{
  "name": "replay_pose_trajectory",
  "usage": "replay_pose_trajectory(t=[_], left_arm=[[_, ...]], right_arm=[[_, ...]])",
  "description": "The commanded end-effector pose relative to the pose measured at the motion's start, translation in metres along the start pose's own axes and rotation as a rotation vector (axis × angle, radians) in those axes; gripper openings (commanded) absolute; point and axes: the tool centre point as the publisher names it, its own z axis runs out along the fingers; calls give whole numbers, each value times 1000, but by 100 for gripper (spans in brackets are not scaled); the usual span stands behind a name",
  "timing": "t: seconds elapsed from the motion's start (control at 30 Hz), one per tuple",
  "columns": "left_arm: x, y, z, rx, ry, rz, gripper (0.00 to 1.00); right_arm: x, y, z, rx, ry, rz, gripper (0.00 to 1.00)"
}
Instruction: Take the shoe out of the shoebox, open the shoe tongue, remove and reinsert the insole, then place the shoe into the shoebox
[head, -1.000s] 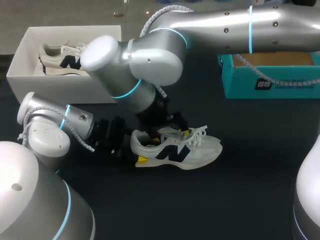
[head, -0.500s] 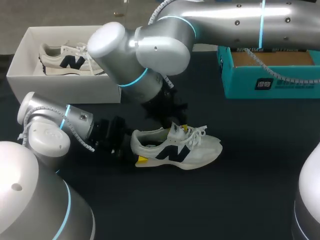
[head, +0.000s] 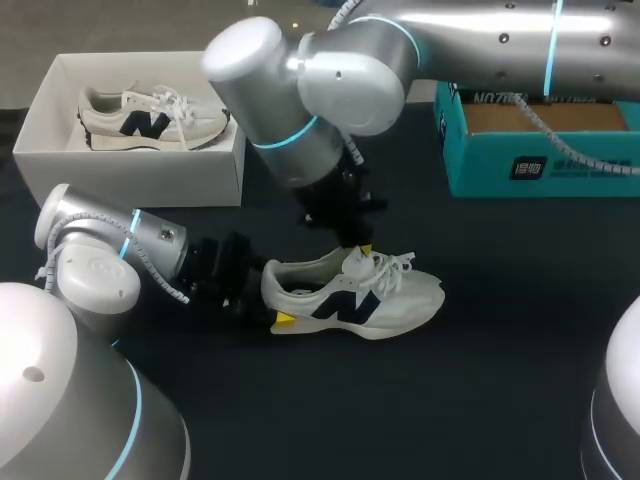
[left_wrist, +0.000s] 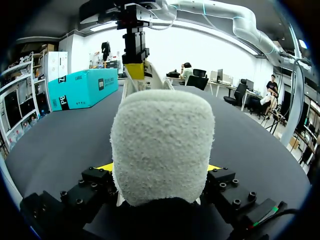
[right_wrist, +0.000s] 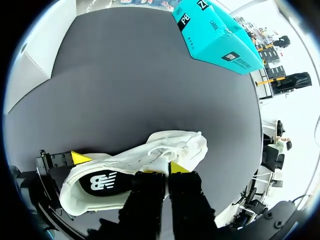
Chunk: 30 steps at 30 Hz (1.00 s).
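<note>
Since 1 second ago the right arm has moved up a little, staying at the shoe's tongue. Its right gripper is pinched shut on the tongue, drawing it up from the laces. At the other end the left gripper is clamped on the heel of the shoe, a yellow tip on each side, steadying it on the table. Step 1 looks done: the shoe is out, well apart from the white shoebox, which holds a 2nd shoe. Tongue-opening is in hand. The insole still shows inside the shoe, so its removal, its reinsertion and the return to the box appear left.
</note>
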Motion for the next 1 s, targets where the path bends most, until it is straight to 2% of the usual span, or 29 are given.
replay_pose_trajectory(t=[0.03,0.5,0.7,1.0], left_arm=[[-1,2,3,-2,-2,-1,0],[-1,2,3,-2,-2,-1,0],[-1,2,3,-2,-2,-1,0],[-1,2,3,-2,-2,-1,0]], right_arm=[[-18,-1,2,9,50,104,0],[-57,4,18,138,490,38,0],[-71,6,28,159,562,64,0],[-79,6,36,164,635,82,0]])
